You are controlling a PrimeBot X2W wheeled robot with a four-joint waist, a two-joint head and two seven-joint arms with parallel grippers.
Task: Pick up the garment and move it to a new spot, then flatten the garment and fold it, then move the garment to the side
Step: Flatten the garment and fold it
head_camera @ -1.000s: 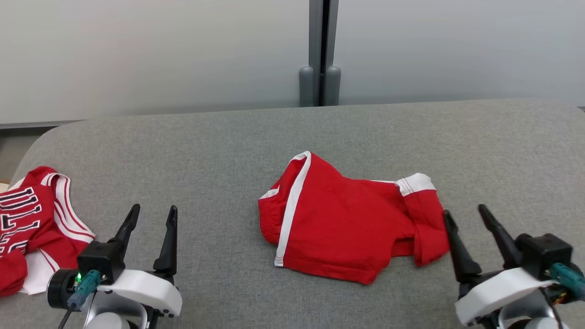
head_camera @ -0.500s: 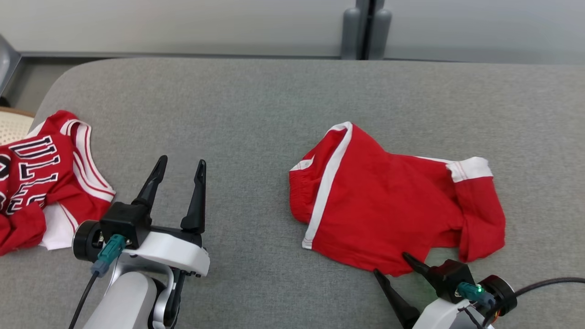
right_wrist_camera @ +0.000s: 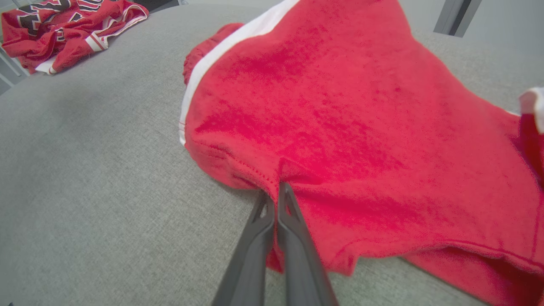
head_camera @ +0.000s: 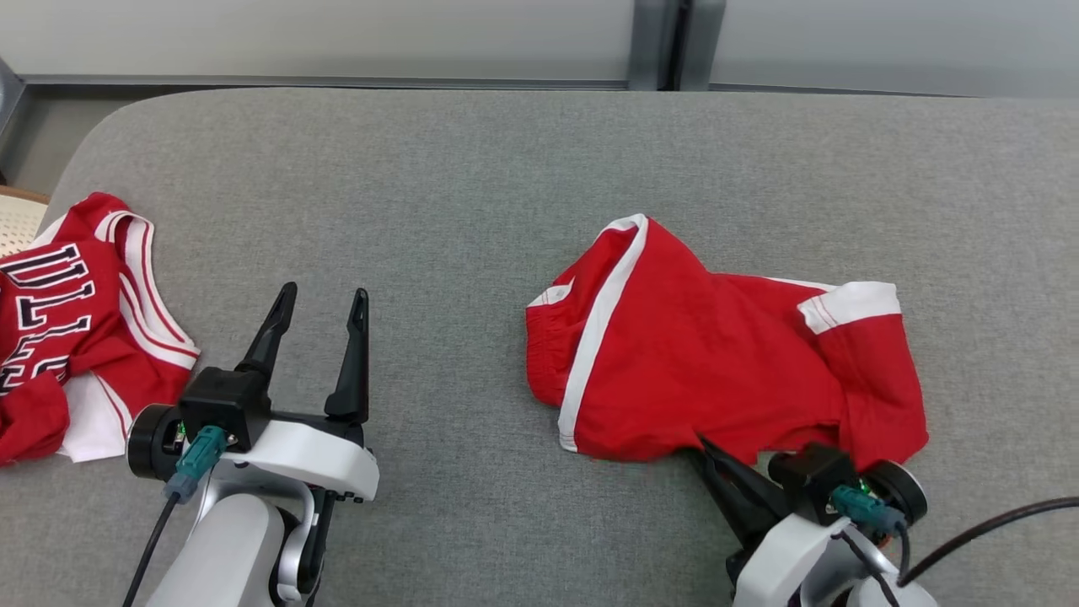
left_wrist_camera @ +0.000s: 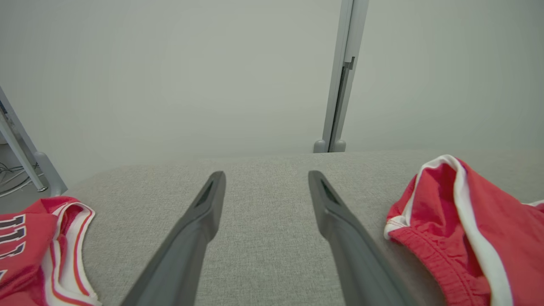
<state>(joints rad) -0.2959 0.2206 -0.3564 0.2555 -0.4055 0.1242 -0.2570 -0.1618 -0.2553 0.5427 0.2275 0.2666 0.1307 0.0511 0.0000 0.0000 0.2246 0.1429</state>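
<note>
A lettered jersey (head_camera: 76,329) lies crumpled at nine o'clock in the head view. Its left part is cut off by the frame edge, so the dark lettering cannot be read in full. Just beside it, toward seven o'clock, the left gripper (head_camera: 324,291) hovers over the grey padded surface (head_camera: 472,185). Its two dark fingers stand wide apart with nothing between them and point toward twelve o'clock. Its pale forearm runs off the bottom edge.

The red garment (head_camera: 716,354), trimmed with a white side stripe and a white cuff, lies rumpled from the centre toward three o'clock, well apart from the jersey. One end is folded over itself, hiding whatever lies beneath.

At five o'clock the right gripper (right_wrist_camera: 276,191) has its fingers pressed together on the garment's near hem. In the right wrist view the tips are pinched on a small pleat of red cloth at the stitched edge. In the head view the dark fingers are plain to see, with only their tips meeting the hem. A black cable (head_camera: 995,527) trails off the right edge, and a grey post (head_camera: 662,42) at twelve o'clock is cut short by the top of the frame.
</note>
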